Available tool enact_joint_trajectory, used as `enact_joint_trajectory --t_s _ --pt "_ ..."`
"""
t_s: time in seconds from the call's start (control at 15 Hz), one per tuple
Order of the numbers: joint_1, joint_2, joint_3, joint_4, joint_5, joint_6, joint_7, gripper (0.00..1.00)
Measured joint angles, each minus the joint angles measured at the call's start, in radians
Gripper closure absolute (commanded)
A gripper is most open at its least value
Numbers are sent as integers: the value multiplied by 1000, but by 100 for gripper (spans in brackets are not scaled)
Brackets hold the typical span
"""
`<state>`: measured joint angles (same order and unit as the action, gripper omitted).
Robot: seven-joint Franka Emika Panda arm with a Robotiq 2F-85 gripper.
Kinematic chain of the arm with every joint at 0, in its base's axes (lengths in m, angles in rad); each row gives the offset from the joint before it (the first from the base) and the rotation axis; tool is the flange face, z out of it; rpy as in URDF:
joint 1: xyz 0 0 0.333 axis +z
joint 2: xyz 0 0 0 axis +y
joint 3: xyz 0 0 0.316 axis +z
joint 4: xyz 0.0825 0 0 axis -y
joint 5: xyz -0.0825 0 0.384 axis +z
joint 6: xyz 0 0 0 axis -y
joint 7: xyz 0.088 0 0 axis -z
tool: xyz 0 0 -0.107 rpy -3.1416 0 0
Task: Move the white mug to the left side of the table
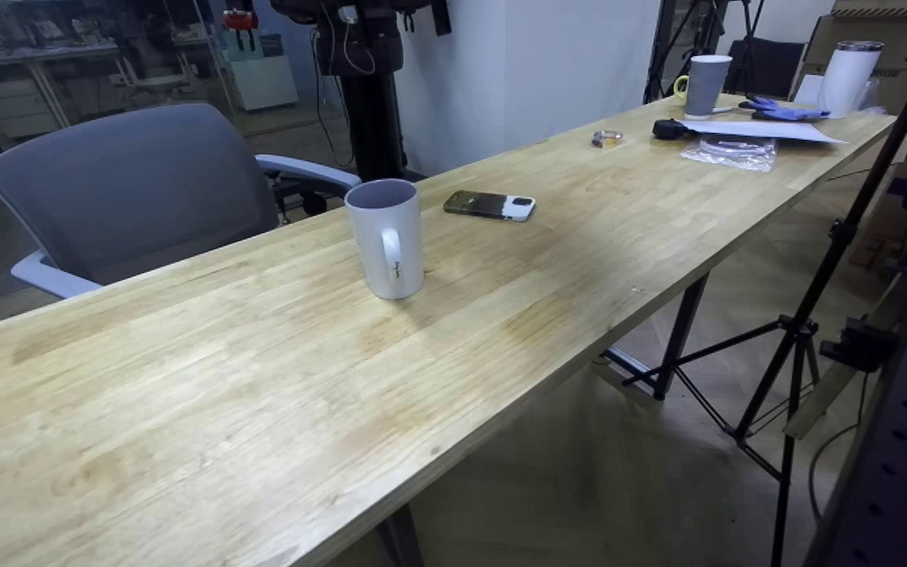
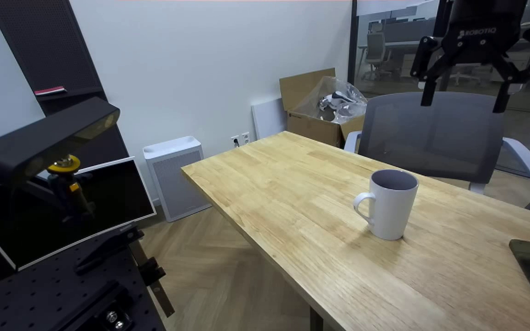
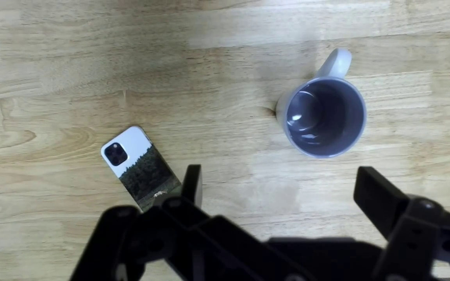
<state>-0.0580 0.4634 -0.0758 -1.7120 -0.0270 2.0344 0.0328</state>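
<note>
Evidently pre-grasp, with the black two-fingered gripper spread and empty. Next: centre on the white cylindrical ceramic mug, upright on the light wooden table (near a rectangular white-and-dark phone), descend, pinch.

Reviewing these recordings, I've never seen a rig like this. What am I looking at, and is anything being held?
The black two-pronged tool is a robot's gripper, which does the grasping. Two pictures come from cameras outside the robot; the third comes from its wrist and looks down past the gripper. On the wooden table a white mug stands upright, and a phone lies apart from it. An exterior view also shows a grey cup and a tumbler toward the far end. Nothing is held: the gripper is open, raised clear of the mug.
</note>
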Motion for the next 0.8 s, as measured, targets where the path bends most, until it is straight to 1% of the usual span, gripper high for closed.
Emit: enact_joint_trajectory --t_s 0.47,0.8 --pt "7 58 0 -62 -2 92 25 0" --pt "29 126 -1 -71 -15 144 67 0"
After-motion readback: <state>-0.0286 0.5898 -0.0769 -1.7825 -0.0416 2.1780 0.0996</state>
